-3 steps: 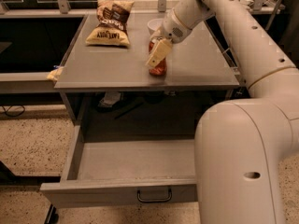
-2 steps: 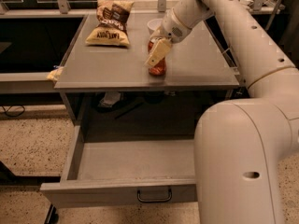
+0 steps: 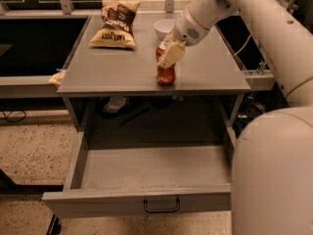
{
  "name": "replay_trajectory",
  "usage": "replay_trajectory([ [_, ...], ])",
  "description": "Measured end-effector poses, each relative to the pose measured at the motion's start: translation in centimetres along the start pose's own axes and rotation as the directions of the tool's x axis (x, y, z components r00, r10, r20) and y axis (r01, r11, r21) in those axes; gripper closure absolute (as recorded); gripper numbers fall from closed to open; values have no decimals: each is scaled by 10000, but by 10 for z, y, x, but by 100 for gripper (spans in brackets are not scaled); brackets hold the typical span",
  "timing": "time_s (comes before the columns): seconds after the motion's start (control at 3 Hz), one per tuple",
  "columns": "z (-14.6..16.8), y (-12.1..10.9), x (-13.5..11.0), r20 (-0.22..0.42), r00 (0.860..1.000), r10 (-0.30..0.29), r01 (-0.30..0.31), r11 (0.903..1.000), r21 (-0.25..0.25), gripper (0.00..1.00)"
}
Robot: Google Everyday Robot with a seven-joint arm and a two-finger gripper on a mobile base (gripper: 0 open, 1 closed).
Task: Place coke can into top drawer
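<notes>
Red coke can (image 3: 166, 76) stands on the grey counter (image 3: 117, 67) near its front edge, right of centre, upper half clasped by the gripper (image 3: 165, 58); top drawer (image 3: 98, 203) open below

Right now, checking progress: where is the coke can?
The red cylindrical coke can stands on the grey tabletop, right of centre in the camera view, before the white bowl, with the end effector at its top.

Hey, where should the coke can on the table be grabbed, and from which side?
Probably across its curved side wall, on the upper half, coming down from above: the coke can stands upright on the table, with nothing else touching its sides. The pincer sits at that upper part now, reaching in from the right rear.
</notes>
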State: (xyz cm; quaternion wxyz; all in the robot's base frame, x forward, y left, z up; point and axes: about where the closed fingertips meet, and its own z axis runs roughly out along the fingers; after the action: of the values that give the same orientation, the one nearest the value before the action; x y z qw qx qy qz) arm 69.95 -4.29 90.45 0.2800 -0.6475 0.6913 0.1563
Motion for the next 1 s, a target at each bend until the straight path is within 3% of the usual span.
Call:
replay_trajectory([
  [1.0, -59, 112, -11, -33, 9980, -630, 631, 9971, 433, 100],
])
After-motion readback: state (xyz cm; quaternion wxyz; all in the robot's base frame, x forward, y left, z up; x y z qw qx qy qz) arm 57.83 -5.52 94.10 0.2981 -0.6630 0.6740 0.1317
